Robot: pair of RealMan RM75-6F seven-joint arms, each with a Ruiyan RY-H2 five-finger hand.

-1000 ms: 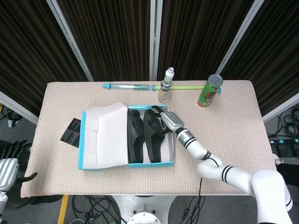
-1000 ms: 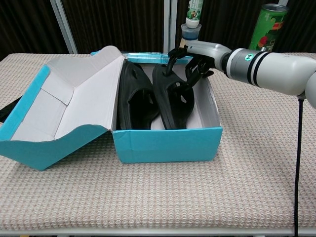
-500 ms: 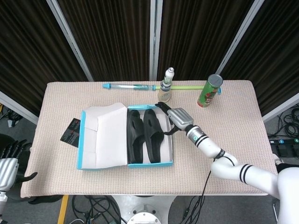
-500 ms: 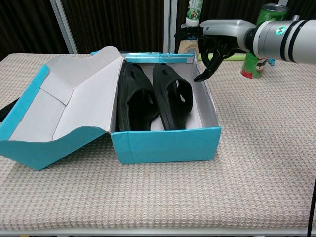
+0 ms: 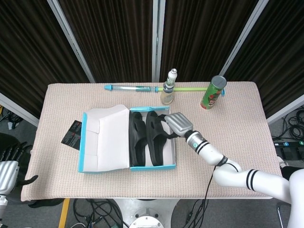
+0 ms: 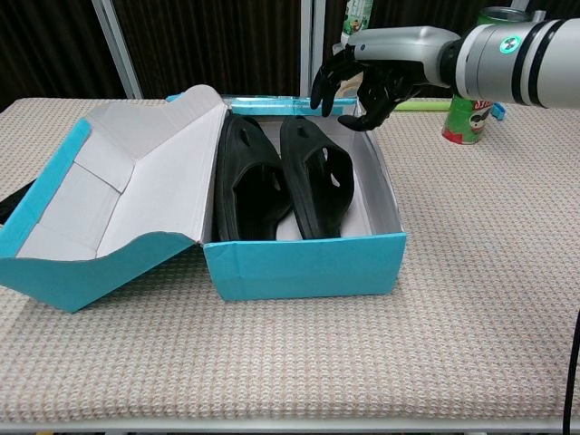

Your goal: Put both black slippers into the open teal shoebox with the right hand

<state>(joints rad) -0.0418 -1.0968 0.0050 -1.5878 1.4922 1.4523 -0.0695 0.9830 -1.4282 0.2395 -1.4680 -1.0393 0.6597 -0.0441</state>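
Observation:
Both black slippers lie side by side inside the open teal shoebox [image 5: 83, 164] [image 6: 299, 267]: the left slipper [image 5: 137, 145] [image 6: 246, 179] and the right slipper [image 5: 154, 142] [image 6: 317, 174]. My right hand [image 5: 176, 125] [image 6: 362, 80] hovers above the box's far right corner, fingers spread and curved downward, holding nothing and clear of the slippers. My left hand [image 5: 8, 161] hangs off the table's left edge, fingers apart and empty.
The box lid [image 5: 105, 137] [image 6: 109, 195] lies folded out to the left. A black card [image 5: 72, 133] sits left of it. At the back stand a small bottle [image 5: 168, 87], a green can [image 5: 212, 92] [image 6: 476, 86] and a long blue-green stick [image 5: 133, 88].
My right hand has let go of the right slipper, lifted out of the box and drawn back above its far right corner. Both slippers stay in the box.

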